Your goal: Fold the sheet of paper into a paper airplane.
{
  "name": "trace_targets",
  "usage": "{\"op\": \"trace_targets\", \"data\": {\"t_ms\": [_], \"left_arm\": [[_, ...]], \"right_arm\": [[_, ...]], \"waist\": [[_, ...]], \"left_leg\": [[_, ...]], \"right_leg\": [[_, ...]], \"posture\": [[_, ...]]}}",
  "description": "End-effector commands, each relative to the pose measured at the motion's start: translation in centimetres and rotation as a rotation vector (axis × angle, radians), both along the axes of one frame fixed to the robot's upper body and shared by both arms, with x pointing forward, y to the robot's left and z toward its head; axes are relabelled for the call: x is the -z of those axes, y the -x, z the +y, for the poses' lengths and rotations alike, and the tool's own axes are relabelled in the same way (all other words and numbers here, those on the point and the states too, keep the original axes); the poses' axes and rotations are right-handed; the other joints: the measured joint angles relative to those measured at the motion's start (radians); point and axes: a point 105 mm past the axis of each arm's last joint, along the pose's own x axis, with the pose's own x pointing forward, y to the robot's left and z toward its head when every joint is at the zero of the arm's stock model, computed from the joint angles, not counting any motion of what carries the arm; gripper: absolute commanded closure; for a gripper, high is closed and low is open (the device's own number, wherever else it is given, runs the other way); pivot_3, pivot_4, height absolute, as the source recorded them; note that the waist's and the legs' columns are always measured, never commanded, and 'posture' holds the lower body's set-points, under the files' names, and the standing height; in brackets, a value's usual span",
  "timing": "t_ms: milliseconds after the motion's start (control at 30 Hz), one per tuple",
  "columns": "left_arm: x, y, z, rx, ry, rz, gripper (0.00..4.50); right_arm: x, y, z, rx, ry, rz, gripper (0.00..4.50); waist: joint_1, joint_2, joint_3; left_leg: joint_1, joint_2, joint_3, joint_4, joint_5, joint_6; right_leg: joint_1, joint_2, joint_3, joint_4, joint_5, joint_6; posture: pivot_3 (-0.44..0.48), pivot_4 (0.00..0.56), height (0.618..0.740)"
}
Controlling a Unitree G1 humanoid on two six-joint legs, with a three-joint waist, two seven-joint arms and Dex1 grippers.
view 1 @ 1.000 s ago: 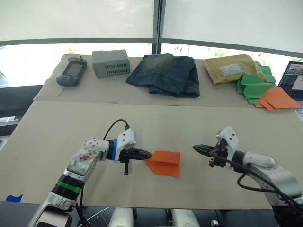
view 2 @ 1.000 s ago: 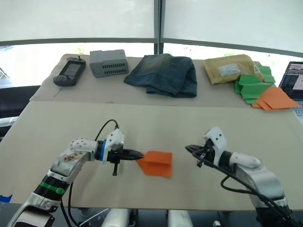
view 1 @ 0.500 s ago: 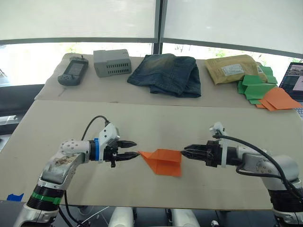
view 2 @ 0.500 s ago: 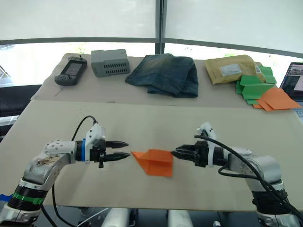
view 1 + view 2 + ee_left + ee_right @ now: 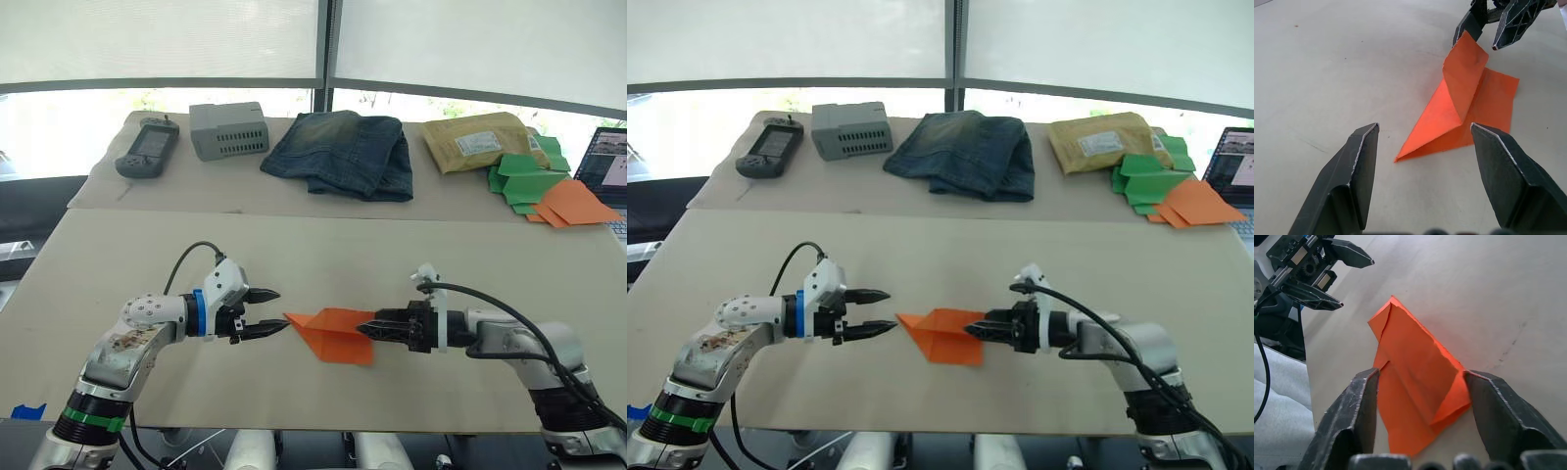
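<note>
Near the table's front edge, the right tool (image 5: 978, 329) straddles the blunt end of the paper airplane (image 5: 336, 335), fingers spread on either side of its raised flap, not clamped. Opposite it, the left tool (image 5: 270, 313) is released, gaping just short of the pointed nose. Along the far edge lie folded jeans (image 5: 343, 152) and green paper shapes (image 5: 526, 176).

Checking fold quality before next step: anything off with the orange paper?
One flap of the sheet of paper stands up off the table instead of lying flat, between the open fingers of the right gripper. The left gripper is open, clear of its point.
</note>
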Motion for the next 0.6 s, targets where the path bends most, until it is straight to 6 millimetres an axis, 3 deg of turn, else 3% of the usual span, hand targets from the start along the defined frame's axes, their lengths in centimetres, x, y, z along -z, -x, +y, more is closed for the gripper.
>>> {"op": "trace_targets", "data": {"t_ms": [33,167,333,467,600], "left_arm": [[0.1,0.4,0.0,0.028,-0.023,-0.015,1.31],[-0.1,0.2,0.2,0.016,-0.016,-0.019,1.31],[0.5,0.5,1.4,-0.002,-0.035,0.010,1.31],[1.1,0.4,2.7,-0.027,-0.049,0.030,1.31],[1.1,-0.2,3.0,-0.036,-0.054,0.019,1.31]], "right_arm": [[-1.0,0.1,0.6,-0.044,-0.031,-0.035,2.95],[-2.0,-0.6,0.4,-0.039,-0.037,-0.111,4.39],[-4.8,-0.9,0.4,-0.051,-0.071,-0.276,4.45],[-8.9,-2.8,0.9,-0.068,-0.016,-0.581,4.45],[-9.7,-3.5,1.5,-0.188,0.163,-0.923,4.45]], "waist": [[-0.001,0.000,0.000],[-0.001,0.000,0.000],[-0.001,0.000,0.000],[-0.006,0.001,0.001],[0.001,0.001,0.001]], "left_leg": [[0.000,0.000,0.000,0.000,0.000,0.000],[0.000,0.000,0.000,0.001,0.000,0.000],[0.000,0.000,0.001,0.000,0.000,0.000],[0.000,0.000,0.001,0.001,0.000,0.000],[0.001,0.000,0.004,0.001,0.000,0.000]], "right_leg": [[0.000,0.000,0.000,0.000,0.000,0.000],[0.000,0.000,0.000,0.000,0.000,0.000],[0.000,0.000,0.000,0.001,0.000,0.000],[-0.001,0.000,0.000,0.001,0.001,-0.001],[-0.001,0.000,-0.001,0.001,0.002,-0.001]], "posture": [[0.000,0.150,0.722],[0.000,0.150,0.722],[0.000,0.150,0.722],[0.000,0.150,0.722],[0.000,0.150,0.722]]}}
